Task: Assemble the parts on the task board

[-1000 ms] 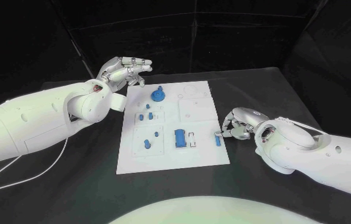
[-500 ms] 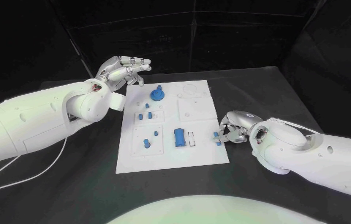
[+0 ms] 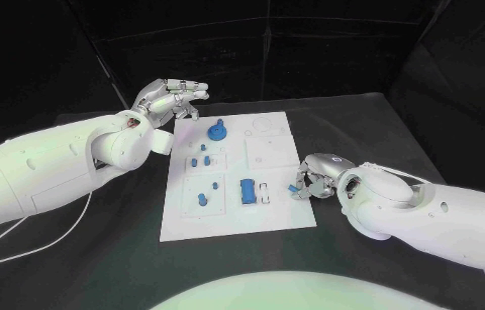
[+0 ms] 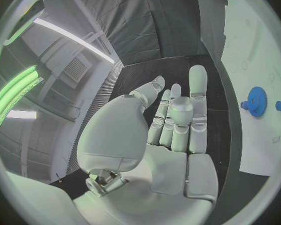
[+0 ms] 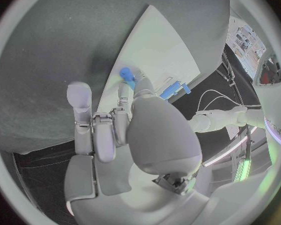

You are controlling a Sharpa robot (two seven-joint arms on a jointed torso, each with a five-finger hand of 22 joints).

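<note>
The left robot hand (image 3: 169,98) hovers empty with fingers spread just beyond the far left corner of the flat white rectangular task board (image 3: 278,215) on the black tabletop (image 3: 374,124). At the board's right edge, the right robot hand (image 3: 315,181) pinches a small blue plastic peg (image 3: 296,189).

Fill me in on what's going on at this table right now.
A two-armed robot is assembling small blue parts on a white board. Its right hand is at the board's right edge, pinching a small blue part there. Its left hand hovers open over the board's far left corner, holding nothing. A blue gear stands near the far end, and a blue block and several smaller pieces sit mid-board.
</note>
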